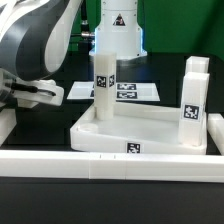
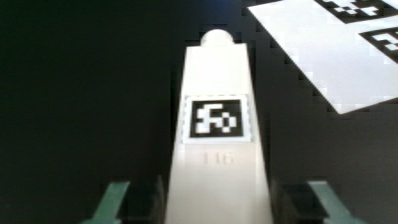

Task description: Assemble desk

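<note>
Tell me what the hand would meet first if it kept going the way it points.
Most likely the white plastic leg block with a black-white tag, already lying between the hand's fingers; depth beyond is unclear.

Black bench with white desk parts and the marker board lying on it

The bench (image 1: 30, 118) has a dark surface; the tray-like tabletop (image 1: 140, 135) lies flat on it near the front edge, just behind a long white border rail (image 1: 110, 163) that runs along that edge. Farther back, the flat marker board (image 1: 135, 91) lies toward the middle of the bench, partly hidden by an upright leg block (image 1: 104, 85); the wrist view shows the board's corner (image 2: 338, 50) on the black surface
</note>
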Action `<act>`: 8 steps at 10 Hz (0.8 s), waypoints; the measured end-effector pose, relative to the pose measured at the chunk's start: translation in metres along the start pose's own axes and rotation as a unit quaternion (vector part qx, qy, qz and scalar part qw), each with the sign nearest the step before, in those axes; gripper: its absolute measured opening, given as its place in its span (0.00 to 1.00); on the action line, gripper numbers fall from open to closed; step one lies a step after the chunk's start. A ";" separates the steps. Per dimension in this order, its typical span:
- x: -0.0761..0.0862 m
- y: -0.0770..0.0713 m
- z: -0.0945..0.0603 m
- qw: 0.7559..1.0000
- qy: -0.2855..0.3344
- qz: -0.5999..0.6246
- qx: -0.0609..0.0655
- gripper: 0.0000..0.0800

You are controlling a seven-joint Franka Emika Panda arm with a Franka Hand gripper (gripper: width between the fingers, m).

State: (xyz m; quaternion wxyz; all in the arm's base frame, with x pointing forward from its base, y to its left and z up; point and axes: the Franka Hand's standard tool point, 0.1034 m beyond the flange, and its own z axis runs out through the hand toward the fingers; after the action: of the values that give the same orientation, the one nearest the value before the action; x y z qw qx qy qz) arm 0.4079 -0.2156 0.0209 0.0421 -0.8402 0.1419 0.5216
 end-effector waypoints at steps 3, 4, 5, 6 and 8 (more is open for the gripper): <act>-0.028 -0.014 -0.029 1.000 0.011 -0.006 -0.008 0.36; -0.044 -0.024 -0.043 1.000 0.014 0.002 -0.005 0.36; -0.054 -0.028 -0.054 1.000 0.022 0.005 -0.002 0.36; -0.052 -0.026 -0.056 1.000 0.030 0.004 -0.003 0.36; -0.047 -0.025 -0.060 0.999 0.050 0.003 -0.006 0.36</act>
State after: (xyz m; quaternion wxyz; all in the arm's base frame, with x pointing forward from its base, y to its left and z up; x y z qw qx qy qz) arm 0.4473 -0.1955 0.0880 0.0280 -0.8648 0.1435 0.4804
